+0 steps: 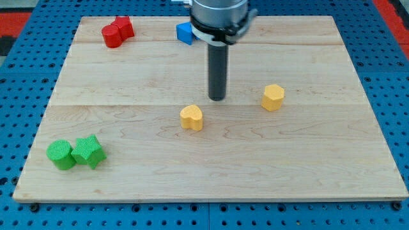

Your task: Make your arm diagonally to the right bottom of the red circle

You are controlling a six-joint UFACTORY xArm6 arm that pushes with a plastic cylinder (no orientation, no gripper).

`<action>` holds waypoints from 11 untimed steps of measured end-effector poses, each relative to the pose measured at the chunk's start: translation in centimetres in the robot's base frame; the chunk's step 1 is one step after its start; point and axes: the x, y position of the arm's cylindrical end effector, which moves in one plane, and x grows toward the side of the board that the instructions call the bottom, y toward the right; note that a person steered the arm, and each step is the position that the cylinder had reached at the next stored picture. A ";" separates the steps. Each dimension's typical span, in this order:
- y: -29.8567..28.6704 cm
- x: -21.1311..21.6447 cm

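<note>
The red circle [112, 36] lies at the view's top left, touching a red star-shaped block [123, 27] on its upper right. My tip [217, 99] rests on the board near the middle, far to the right of and below the red circle. It sits just above and to the right of a yellow heart-shaped block [192, 117], not touching it.
A yellow hexagonal block [273, 97] lies to the right of my tip. A blue block [185, 32] is partly hidden behind the arm at the top. A green circle [61, 154] and a green star [88, 151] touch at the bottom left. The wooden board [332, 160] sits on blue pegboard.
</note>
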 end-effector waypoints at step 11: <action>-15.3 -10.7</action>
